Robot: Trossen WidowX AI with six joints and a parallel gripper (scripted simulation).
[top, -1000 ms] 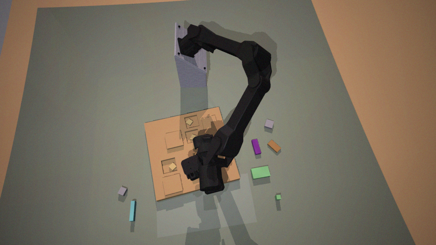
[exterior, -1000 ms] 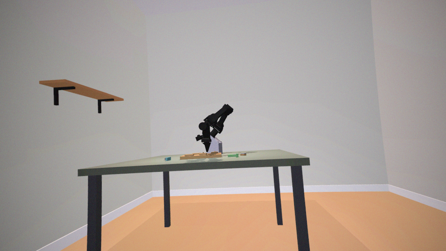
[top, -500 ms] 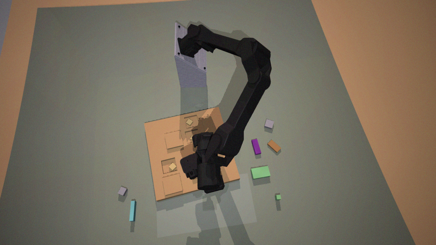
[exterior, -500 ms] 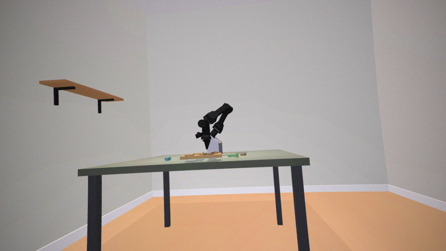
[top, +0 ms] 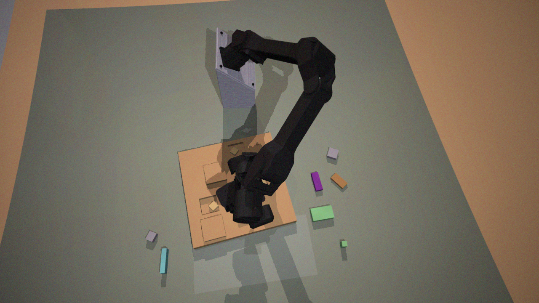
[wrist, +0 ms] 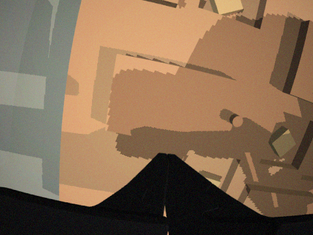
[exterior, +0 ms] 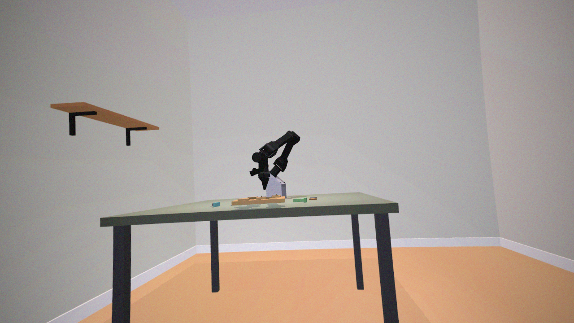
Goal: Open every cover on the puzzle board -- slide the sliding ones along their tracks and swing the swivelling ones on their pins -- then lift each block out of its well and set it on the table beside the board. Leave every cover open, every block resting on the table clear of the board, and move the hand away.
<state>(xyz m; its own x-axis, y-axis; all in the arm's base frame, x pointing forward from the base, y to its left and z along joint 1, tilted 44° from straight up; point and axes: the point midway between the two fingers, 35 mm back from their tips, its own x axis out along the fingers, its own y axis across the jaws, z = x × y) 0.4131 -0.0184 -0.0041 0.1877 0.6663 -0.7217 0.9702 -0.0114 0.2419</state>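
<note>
The tan puzzle board (top: 186, 166) (exterior: 258, 202) (wrist: 130, 23) lies on the table. My gripper (exterior: 264, 188) (wrist: 167, 154) is shut and empty, its tips a little above the board; in the top view the arm hides it. A flat cover (wrist: 169, 101) with a round pin (wrist: 237, 121) lies just beyond the tips in the wrist view. Two square covers, one (top: 214, 171) (wrist: 304, 78) upper left and one (top: 212, 228) lower left, show too. A pale yellow block (top: 213, 205) (wrist: 228, 6) sits in an open well, another block (top: 234, 150) in a shaded well. Further blocks (wrist: 283, 143) (wrist: 213, 181) show in the wrist view, one partly behind the fingers.
Right of the board lie a purple block (top: 316, 181), an orange block (top: 338, 180), a green block (top: 322, 213), a small green cube (top: 343, 244) and a grey cube (top: 332, 153). Left lie another grey cube (top: 150, 236) and a cyan bar (top: 163, 260). The arm's base mount (top: 238, 92) stands behind.
</note>
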